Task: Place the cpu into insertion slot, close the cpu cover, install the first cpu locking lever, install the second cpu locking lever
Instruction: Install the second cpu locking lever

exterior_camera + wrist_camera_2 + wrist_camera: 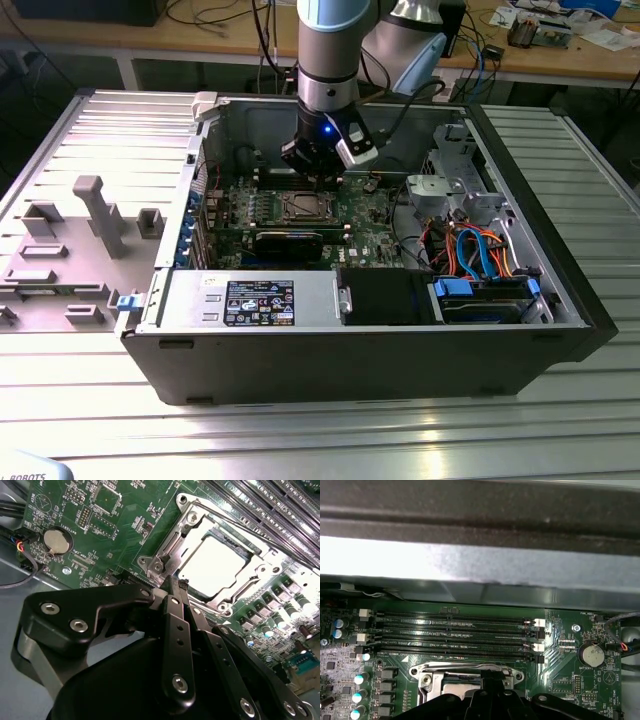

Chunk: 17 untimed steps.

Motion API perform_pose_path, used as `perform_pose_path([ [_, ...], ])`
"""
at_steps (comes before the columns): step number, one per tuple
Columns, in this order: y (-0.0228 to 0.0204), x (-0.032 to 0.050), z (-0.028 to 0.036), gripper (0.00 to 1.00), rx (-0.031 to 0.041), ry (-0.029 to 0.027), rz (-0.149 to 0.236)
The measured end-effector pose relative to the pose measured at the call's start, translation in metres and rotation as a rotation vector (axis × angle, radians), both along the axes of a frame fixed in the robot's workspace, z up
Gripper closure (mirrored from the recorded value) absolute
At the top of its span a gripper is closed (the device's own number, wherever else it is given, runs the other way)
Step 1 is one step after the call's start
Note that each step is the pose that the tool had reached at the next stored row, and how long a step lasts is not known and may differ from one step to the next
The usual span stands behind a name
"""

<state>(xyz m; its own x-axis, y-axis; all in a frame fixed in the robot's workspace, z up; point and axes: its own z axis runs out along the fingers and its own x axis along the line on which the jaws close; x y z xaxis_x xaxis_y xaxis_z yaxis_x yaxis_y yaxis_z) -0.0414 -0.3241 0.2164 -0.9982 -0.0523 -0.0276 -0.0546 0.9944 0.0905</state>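
Closest to me in the second wrist view, black hand (172,587) with fingers pressed together, holding nothing, tip just beside the socket. Beyond it the cpu (212,562) already sits in its slot and the cpu cover (190,525) looks closed over it; I judge the levers still unfinished. Farther off, "BATTERY" is printed by the coin cell (57,540).

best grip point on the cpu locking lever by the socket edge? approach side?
Judging by the second wrist view, take the cpu locking lever at its free length along the socket edge, coming from above. It is a thin rod raised at an angle off the cpu cover, with memory slots beside it, so side access looks tight. The tool hovers at the near corner.
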Motion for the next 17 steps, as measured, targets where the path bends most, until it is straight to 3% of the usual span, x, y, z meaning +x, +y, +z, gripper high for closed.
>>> perform_pose_path([
  [17,-0.0004,0.0000,0.0023,0.89,0.0002,-0.0002,0.000],
])
